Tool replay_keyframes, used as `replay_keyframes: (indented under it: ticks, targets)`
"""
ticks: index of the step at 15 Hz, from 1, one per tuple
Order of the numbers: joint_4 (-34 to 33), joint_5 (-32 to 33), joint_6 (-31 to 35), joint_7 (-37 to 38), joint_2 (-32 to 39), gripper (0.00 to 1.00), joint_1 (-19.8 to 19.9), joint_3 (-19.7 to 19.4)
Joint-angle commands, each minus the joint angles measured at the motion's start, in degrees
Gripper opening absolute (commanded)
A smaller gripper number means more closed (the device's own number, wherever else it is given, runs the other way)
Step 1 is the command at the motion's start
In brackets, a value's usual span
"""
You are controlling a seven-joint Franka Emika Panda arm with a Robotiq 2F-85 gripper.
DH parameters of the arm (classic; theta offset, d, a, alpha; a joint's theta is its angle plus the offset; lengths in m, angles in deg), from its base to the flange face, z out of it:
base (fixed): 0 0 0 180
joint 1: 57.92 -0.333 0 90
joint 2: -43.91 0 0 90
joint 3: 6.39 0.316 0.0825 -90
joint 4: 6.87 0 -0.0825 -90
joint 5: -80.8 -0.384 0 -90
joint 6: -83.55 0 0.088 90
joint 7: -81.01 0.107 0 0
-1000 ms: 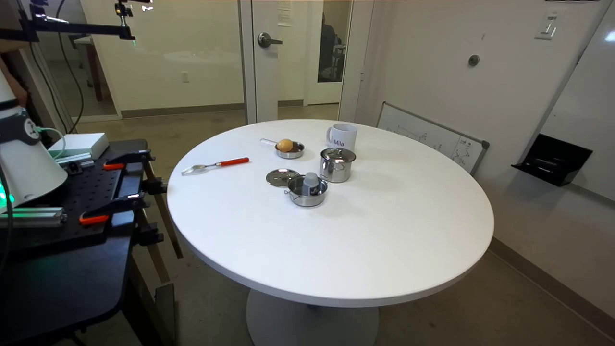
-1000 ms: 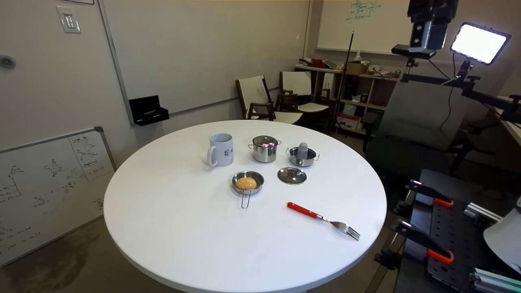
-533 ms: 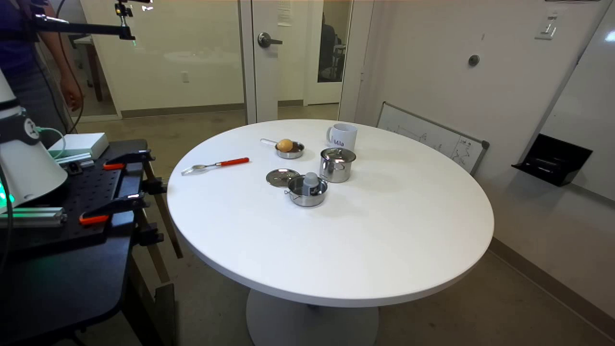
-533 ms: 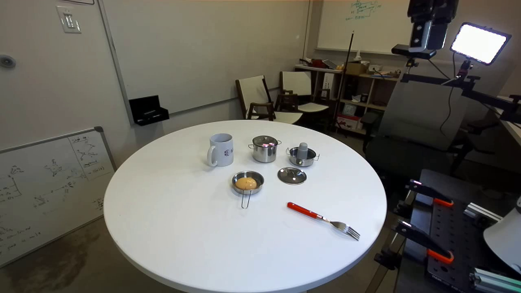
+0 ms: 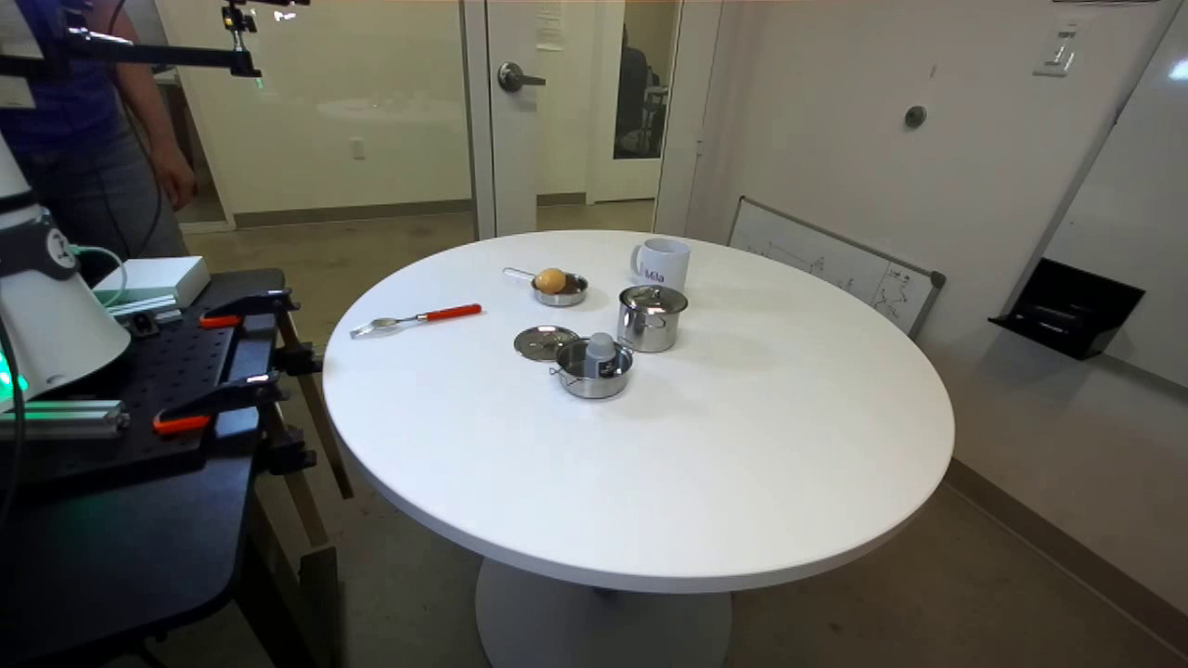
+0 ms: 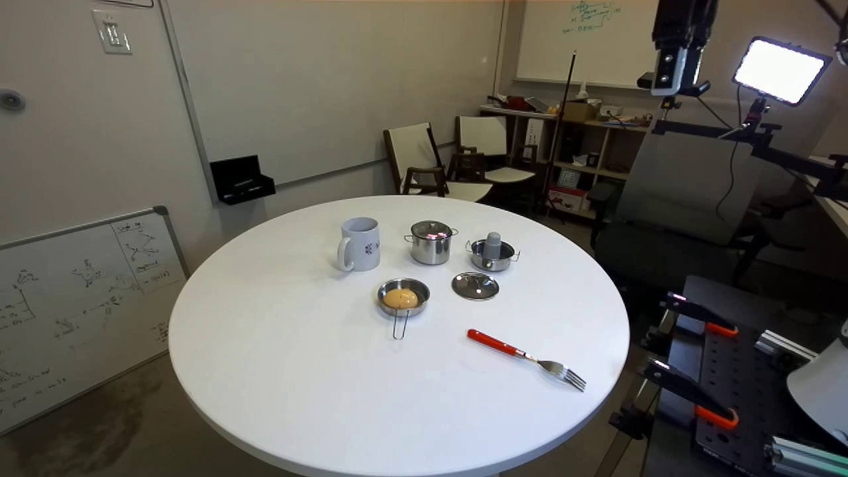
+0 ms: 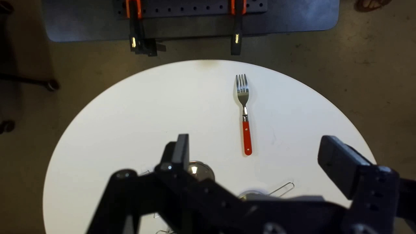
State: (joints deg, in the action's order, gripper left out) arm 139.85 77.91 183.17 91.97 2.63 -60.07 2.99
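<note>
Red-handled, the fork (image 7: 247, 136) is lying flat and untouched on the white bench (image 6: 298, 377), while a small metal pan (image 6: 423, 294) is cradling an egg-shaped thing (image 6: 401, 299), its rim probably keeping that from rolling. The tool (image 7: 255, 156) is hanging above with jaws wide apart, gripping nothing; the fork is lying well below it, showing in the wrist view between and beyond the jaws.
</note>
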Motion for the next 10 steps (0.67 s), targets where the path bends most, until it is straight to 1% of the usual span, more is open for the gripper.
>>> replay_keyframes:
  ticks: [1,3,5,7,10]
  targets:
    - [-3.92,2.55,5.72,-9.73,9.59,1.00,-1.98,-2.32]
    - [-5.34,2.49,10.65,-15.18,14.12,1.00,-2.33,-4.32]
    - [-7.11,3.72,14.28,-17.74,18.54,1.00,-1.62,-5.36]
    - [-8.71,3.12,17.27,-17.38,22.31,1.00,-0.85,-6.66]
    - [-10.41,-0.18,18.12,-15.46,26.35,1.00,-0.38,-8.36]
